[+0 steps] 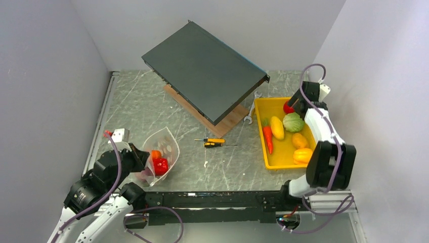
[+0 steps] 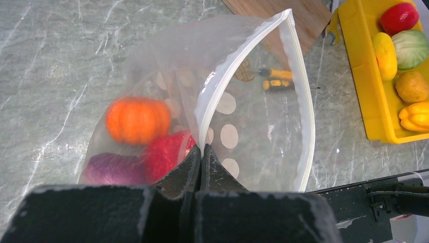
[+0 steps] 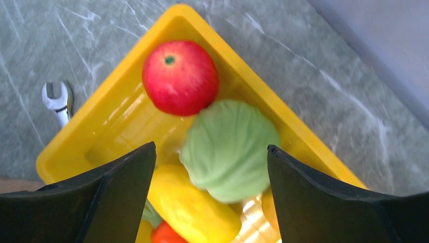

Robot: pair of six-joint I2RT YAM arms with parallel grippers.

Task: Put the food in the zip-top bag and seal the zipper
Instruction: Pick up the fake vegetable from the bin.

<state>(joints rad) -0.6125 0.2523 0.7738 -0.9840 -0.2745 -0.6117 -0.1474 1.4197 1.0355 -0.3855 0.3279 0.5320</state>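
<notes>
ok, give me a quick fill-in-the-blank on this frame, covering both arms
1. The left gripper is ____ on the bag's rim.
2. The bag holds ____ food pieces.
3. The right gripper, open, hangs over the cabbage in the ____ tray.
4. The screwdriver lies ____ bag and tray.

Missing words: shut; three; yellow; between.

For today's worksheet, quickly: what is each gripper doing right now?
Left gripper: shut on the rim of the zip-top bag.
Right gripper: open, empty, over the green cabbage.
</notes>
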